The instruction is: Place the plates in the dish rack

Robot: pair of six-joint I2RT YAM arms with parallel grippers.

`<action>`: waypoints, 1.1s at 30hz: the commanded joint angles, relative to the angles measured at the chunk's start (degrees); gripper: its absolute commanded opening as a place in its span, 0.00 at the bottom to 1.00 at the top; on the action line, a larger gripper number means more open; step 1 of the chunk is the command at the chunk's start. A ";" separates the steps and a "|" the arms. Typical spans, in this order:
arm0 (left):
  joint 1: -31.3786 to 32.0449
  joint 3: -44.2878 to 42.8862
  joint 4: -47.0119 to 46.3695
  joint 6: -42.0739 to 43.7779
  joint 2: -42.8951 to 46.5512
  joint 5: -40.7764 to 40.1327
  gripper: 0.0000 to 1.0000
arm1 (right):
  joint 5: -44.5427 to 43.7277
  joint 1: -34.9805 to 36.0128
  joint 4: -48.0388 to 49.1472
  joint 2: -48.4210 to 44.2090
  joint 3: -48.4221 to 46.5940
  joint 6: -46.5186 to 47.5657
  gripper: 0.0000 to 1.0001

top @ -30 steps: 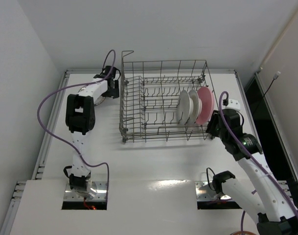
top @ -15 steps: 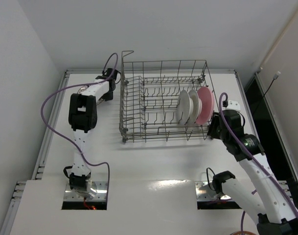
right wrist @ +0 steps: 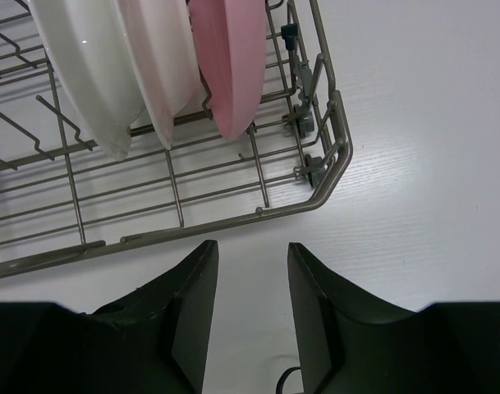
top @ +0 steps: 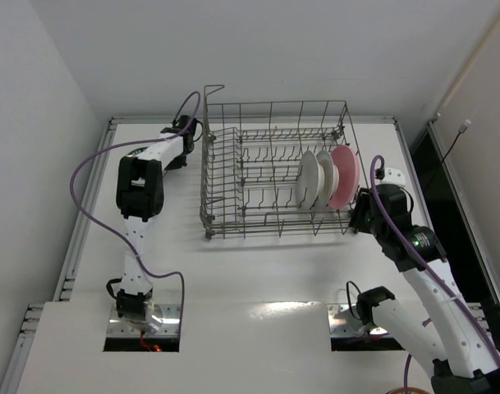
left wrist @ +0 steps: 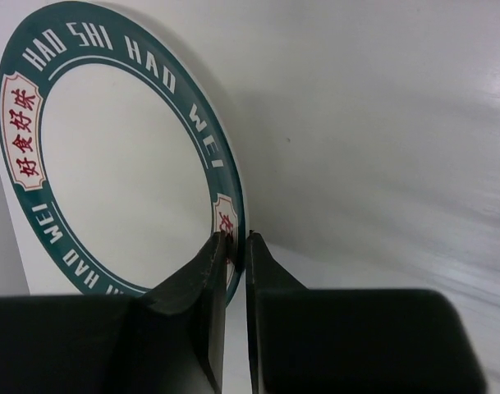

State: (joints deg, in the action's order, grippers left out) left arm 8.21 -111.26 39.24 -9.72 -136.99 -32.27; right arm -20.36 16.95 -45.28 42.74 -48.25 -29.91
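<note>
Left wrist view shows us the left gripper (left wrist: 235, 240) clamped on the dark rim of the lettered plate (left wrist: 118, 164). From above, that gripper sits at 9 o'clock of the dish rack (top: 274, 233), outside its tall mesh side, which stands between plate and tines. A purple cable (top: 89, 164) loops beside the arm. The pink plate (top: 344, 176) and two whitish plates (top: 308, 179) stand at the rack's 3 o'clock end. Our right gripper (right wrist: 251, 246) hangs at the rack's 4 o'clock corner, jaws apart and empty.
</note>
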 commanded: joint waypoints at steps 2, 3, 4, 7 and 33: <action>0.22 1.22 2.59 -3.12 2.23 7.84 0.00 | -0.29 -0.34 0.54 -0.64 -2.11 0.56 0.37; 0.23 1.22 2.59 -3.73 3.30 8.36 0.00 | -0.29 -0.34 0.54 -0.64 -2.11 0.56 0.37; 0.75 1.22 2.59 -3.73 4.44 8.37 0.00 | -0.29 -0.34 0.54 -0.64 -2.11 0.56 0.37; 1.28 1.84 2.59 -4.87 9.62 8.37 0.00 | -0.29 -0.34 0.54 -0.64 -2.11 0.56 0.37; 5.86 9.85 -4.88 -7.07 34.59 10.55 0.00 | 0.76 -0.34 1.60 -1.17 -0.35 0.03 0.37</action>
State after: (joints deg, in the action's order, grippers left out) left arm 14.24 -99.44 39.35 -15.84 -109.34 -23.27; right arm -20.27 16.95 -45.32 42.02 -48.23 -29.95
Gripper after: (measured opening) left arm 0.039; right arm 0.372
